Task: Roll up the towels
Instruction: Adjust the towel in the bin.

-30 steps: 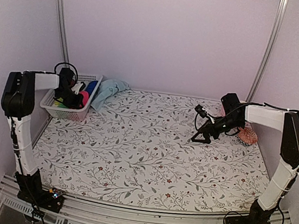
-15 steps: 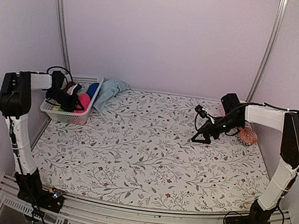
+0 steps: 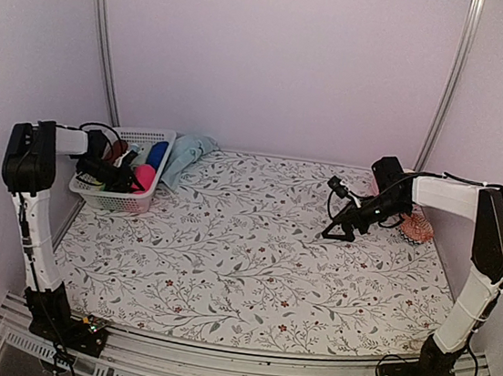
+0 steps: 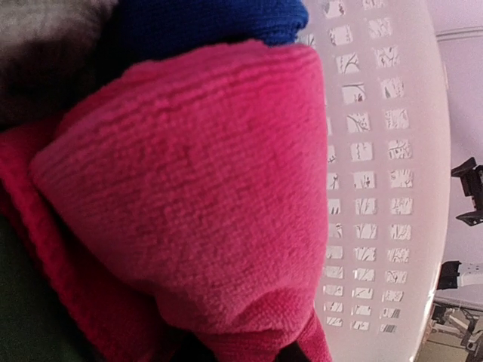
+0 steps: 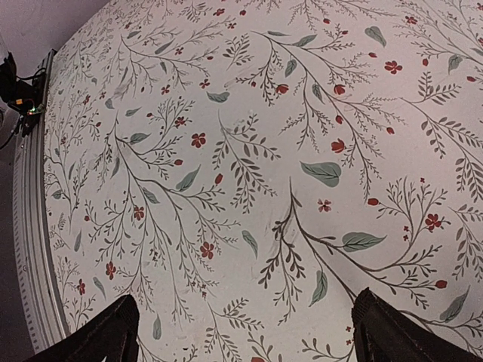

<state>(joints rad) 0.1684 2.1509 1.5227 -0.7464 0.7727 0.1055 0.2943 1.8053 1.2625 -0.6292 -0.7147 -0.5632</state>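
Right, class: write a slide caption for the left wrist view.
Close-up: pink towel bunched in the white basket, dark blue roll behind.

the pink towel (image 4: 189,196) is a plain, bright hot pink, the dark blue roll (image 4: 204,23) a deep royal shade, and the basket (image 4: 385,188) white lattice plastic. the pale blue towel (image 3: 187,153) looks a washed-out aqua. the tablecloth (image 5: 226,151) is white, printed with grey-green leafy sprigs and small red flowers, and the walls (image 3: 276,63) are pale lilac.
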